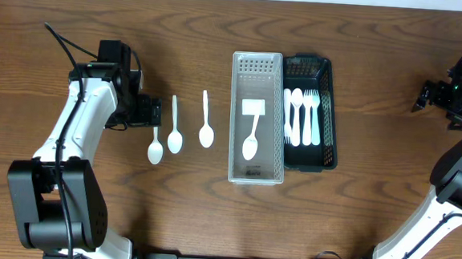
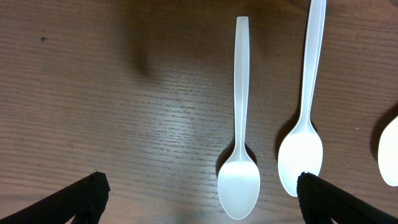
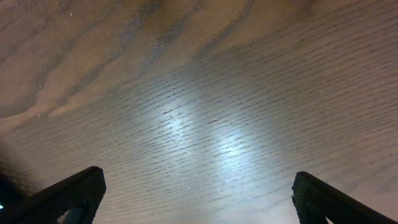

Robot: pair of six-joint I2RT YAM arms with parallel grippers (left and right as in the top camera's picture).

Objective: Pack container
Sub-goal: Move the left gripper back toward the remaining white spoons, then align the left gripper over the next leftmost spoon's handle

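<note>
Three white plastic spoons lie loose on the wooden table: left (image 1: 155, 146), middle (image 1: 175, 126), right (image 1: 206, 121). A grey slotted container (image 1: 254, 175) holds one white spoon (image 1: 251, 135). Beside it a black container (image 1: 331, 123) holds several white forks (image 1: 302, 115). My left gripper (image 1: 146, 111) is open just left of the spoons. In the left wrist view its fingers (image 2: 199, 193) straddle the left spoon's bowl (image 2: 239, 186), with the middle spoon (image 2: 302, 149) at the right finger. My right gripper (image 1: 426, 96) is open and empty at the far right, over bare wood (image 3: 199, 193).
The two containers stand side by side at the table's centre. The right arm's base stands at the front, right of centre. The left arm's base stands at the front left (image 1: 53, 207).
</note>
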